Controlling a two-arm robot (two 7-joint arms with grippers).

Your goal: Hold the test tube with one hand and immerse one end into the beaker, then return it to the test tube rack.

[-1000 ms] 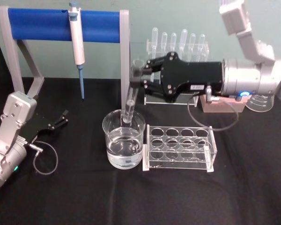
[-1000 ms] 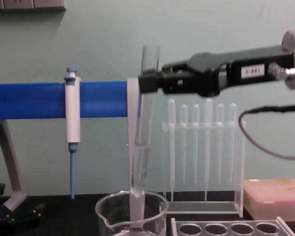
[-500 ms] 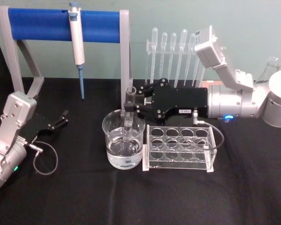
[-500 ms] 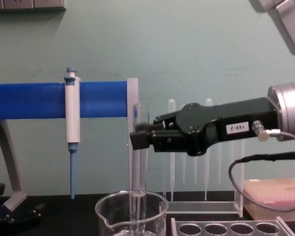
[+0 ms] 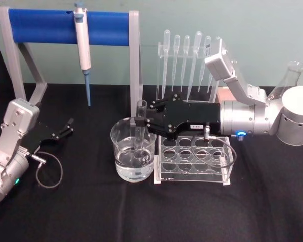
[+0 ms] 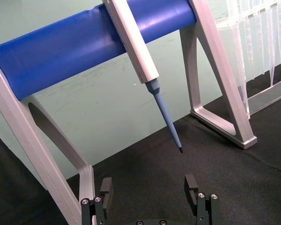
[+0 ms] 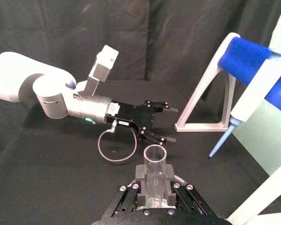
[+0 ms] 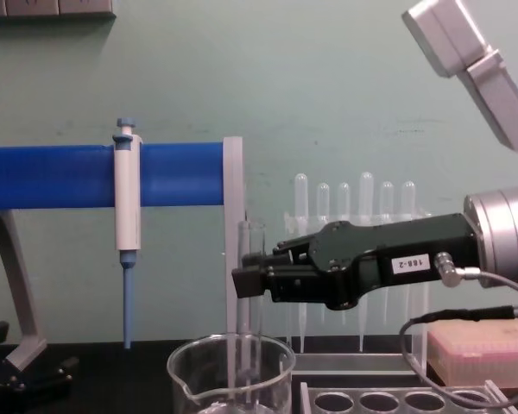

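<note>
Head view: matte black right gripper (image 5: 141, 122) pinches the slim glass tube (image 5: 140, 107) upright, its lower end down inside the wide, water-holding beaker (image 5: 134, 164). The left gripper (image 5: 64, 128) lies idle, fingers spread.

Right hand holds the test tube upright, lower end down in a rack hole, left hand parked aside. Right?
Not quite. The head view shows the test tube's lower end in the beaker, beside the rack, not in it. The right hand does hold it upright, and the left hand is parked aside.
</note>
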